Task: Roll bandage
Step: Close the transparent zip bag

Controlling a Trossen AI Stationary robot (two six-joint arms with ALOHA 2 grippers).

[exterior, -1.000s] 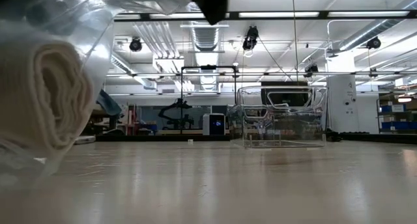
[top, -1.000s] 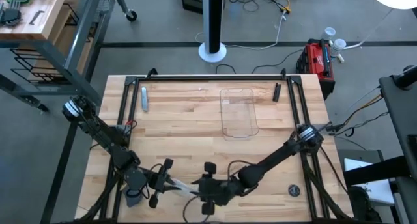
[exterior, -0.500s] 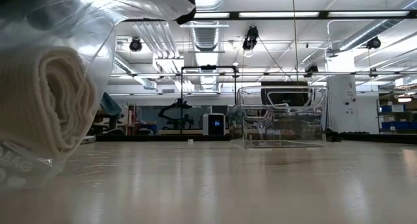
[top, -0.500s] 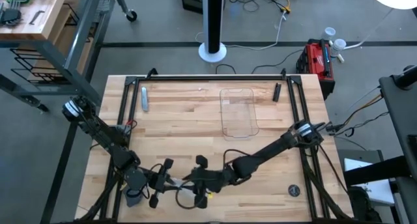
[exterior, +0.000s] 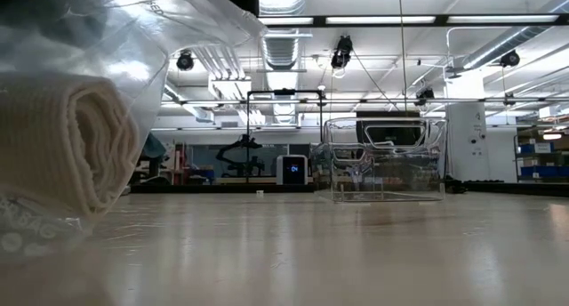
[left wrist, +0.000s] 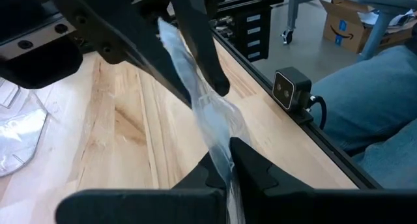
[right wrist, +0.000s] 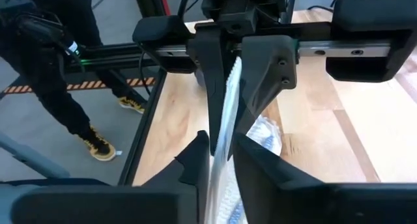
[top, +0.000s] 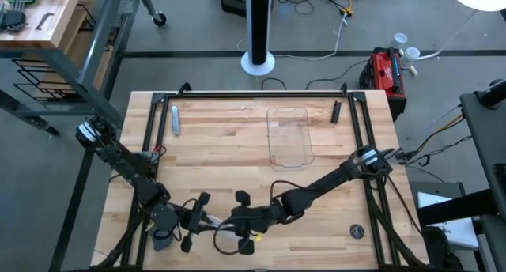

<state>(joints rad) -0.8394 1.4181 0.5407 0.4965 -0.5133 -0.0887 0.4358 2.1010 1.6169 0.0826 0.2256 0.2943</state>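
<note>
- Bandage (right wrist: 223, 129): at the table's near edge, in its clear wrapper (left wrist: 203, 110), stretched between both claws.
- Left gripper (top: 198, 221): clamped on one end.
- Right gripper (top: 239, 217): clamped on the other.
- Long axis: runs claw to claw; both arms equally near.

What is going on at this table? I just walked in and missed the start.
Both arms are bunched at the near edge of the table. The left hand and the right hand are each clamped on a crinkly clear wrapper, stretched between them. The bandage is a roll inside that wrapper, not yet taken out. The clear tray sits untouched farther back.
</note>
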